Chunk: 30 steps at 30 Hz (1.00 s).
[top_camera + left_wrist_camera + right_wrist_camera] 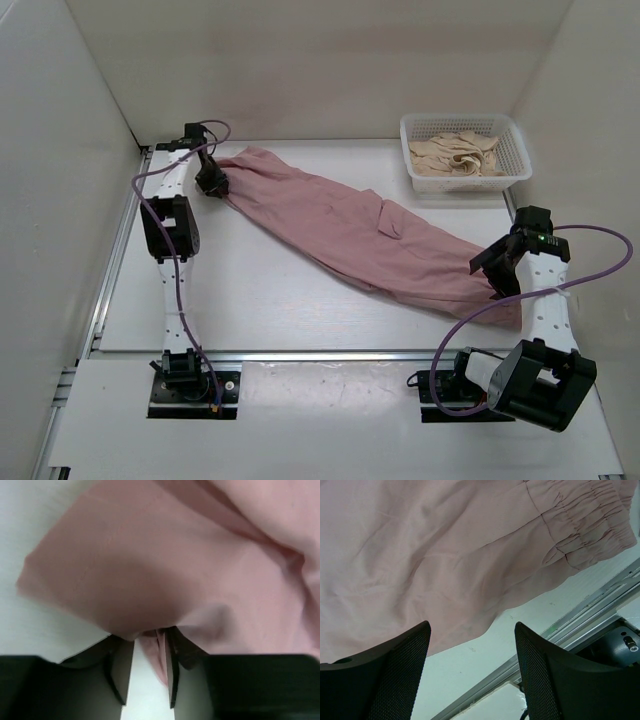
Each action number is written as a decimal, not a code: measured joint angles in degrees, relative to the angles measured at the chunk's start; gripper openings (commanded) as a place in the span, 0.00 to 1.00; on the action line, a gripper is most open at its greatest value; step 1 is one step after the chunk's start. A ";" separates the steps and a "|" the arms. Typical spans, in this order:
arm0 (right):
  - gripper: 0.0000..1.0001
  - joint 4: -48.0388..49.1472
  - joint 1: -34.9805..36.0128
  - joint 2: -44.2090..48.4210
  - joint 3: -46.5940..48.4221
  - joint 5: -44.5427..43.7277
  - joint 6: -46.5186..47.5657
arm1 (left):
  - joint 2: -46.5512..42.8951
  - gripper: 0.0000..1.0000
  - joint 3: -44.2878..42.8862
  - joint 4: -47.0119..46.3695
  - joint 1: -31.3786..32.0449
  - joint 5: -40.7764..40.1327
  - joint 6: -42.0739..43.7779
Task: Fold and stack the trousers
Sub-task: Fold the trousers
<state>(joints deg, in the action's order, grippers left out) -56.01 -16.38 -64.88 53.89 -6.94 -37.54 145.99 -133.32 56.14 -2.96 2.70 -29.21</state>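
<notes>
Light, limp trousers [370, 235], best pinched at hem and gathered waist; left jaws half-spread astride the hem, right jaws wide, empty

A plain white tabletop [300, 310] filled the middle of the room-like enclosure. Three flat, off-white walls boxed it in: a back wall [300, 60], a left wall [50, 200] and a right wall [590, 120], all bare and windowless. A silver metal rail [320, 355] ran along the near edge of the tabletop, and a second rail [112, 260] ran down its left side. A white board [330, 420] lay in front of the near rail. The light was even and soft, casting only faint shadows. From the right wrist, the rail showed as grooved metal beside the pale surface.
</notes>
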 measured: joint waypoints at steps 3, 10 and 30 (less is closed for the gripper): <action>0.73 0.00 0.00 -0.04 0.00 -0.07 0.00 | 0.92 0.70 -1.27 -0.48 0.26 0.31 -0.04; 0.73 -0.02 0.00 -0.09 0.00 -0.17 0.00 | 2.64 0.65 -4.63 -1.73 0.66 1.88 -0.98; 0.73 0.04 0.00 -0.11 0.00 0.55 1.57 | -10.88 0.10 14.82 -3.10 -5.22 -1.11 0.11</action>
<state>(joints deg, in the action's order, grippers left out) -55.96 -16.38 -64.99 53.89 -6.39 -35.97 135.11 -118.50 53.04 -8.19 1.58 -29.10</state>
